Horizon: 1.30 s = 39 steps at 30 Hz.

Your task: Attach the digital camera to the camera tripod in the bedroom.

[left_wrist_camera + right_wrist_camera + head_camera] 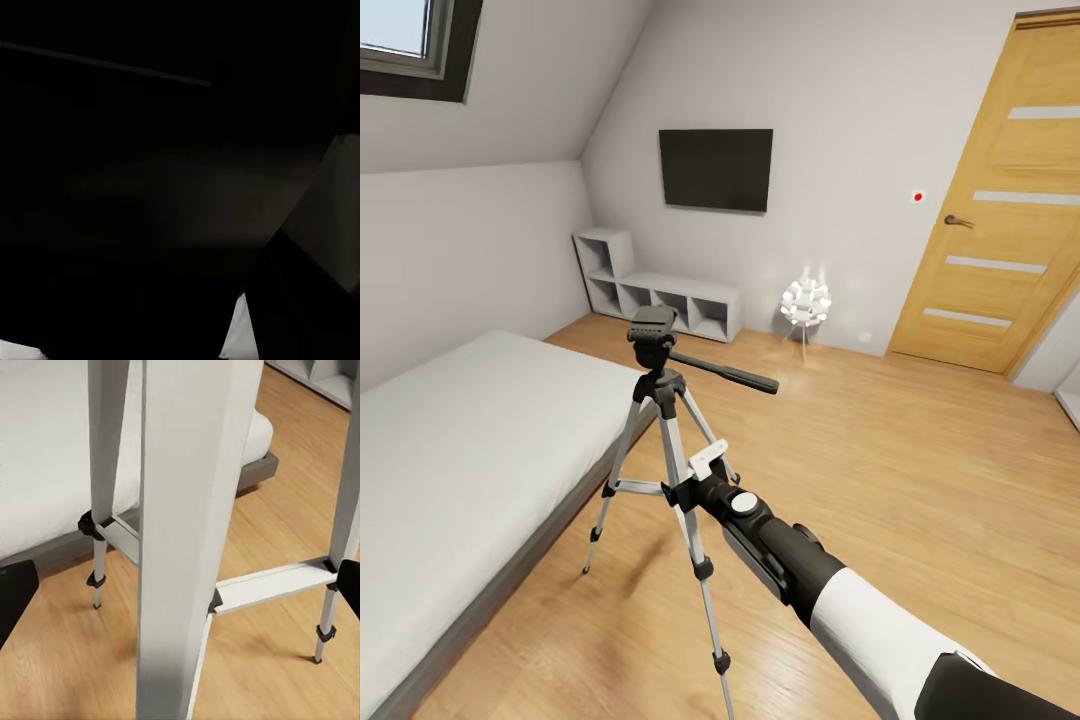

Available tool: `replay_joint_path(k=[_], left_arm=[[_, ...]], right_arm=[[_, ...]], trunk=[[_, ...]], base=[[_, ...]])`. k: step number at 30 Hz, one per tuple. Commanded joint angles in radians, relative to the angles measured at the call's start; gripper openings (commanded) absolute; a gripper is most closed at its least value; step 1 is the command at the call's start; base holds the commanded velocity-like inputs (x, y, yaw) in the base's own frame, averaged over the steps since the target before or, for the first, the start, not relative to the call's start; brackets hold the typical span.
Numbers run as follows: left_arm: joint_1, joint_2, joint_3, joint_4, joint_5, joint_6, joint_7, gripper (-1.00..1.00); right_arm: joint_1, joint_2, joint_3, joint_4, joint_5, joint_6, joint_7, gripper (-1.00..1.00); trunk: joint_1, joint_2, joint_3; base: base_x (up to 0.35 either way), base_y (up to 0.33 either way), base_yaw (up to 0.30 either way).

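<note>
I see the camera tripod (665, 400) upright on the wood floor (880, 480) just beside the bed (460, 450) edge. My right gripper (685, 490) reaches its near leg; whether its fingers grip it, I cannot tell. Open floor lies toward the door (990, 200).

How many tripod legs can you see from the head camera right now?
3. On the camera tripod, one leg slants toward the bed, one comes toward the robot, and a third sits partly hidden behind the right gripper.

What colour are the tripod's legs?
Silver-grey with black joints; the camera tripod shows best in the head view.
</note>
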Motion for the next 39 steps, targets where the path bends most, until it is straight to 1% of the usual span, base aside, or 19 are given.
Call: replay_joint_path(k=[1, 21, 34, 36, 38, 39], left_arm=[[-0.001, 0.000, 0.006, 0.000, -0.003, -0.003, 0.000, -1.00], [-0.001, 0.000, 0.006, 0.000, -0.003, -0.003, 0.000, -1.00], [-0.001, -0.001, 0.006, 0.000, -0.003, -0.003, 0.000, -1.00], [-0.001, -0.001, 0.006, 0.000, -0.003, -0.003, 0.000, -1.00], [-0.001, -0.001, 0.006, 0.000, -0.003, -0.003, 0.000, -1.00], [-0.001, -0.001, 0.006, 0.000, -0.003, -0.003, 0.000, -1.00]], right_arm=[[-0.001, 0.000, 0.001, -0.001, -0.005, 0.004, 0.000, 1.00], [-0.001, 0.000, 0.003, 0.001, -0.006, 0.007, -0.002, 1.00], [-0.001, 0.000, 0.004, 0.002, -0.028, 0.003, -0.010, 1.00], [-0.001, 0.000, 0.005, 0.009, -0.030, 0.006, -0.010, 1.00], [-0.001, 0.000, 0.007, 0.044, -0.037, 0.007, -0.010, 1.00], [-0.001, 0.000, 0.007, 0.084, -0.043, 0.005, -0.011, 1.00]], trunk=[[0.001, -0.002, -0.002], [0.001, -0.002, -0.002], [0.001, -0.002, -0.002], [0.001, -0.002, -0.002], [0.001, -0.002, -0.002], [0.001, -0.002, -0.002]], base=[[0.006, 0.000, 0.000], [0.000, 0.000, 0.000], [0.000, 0.000, 0.000], [0.000, 0.000, 0.000], [0.000, 0.000, 0.000], [0.000, 0.000, 0.000]])
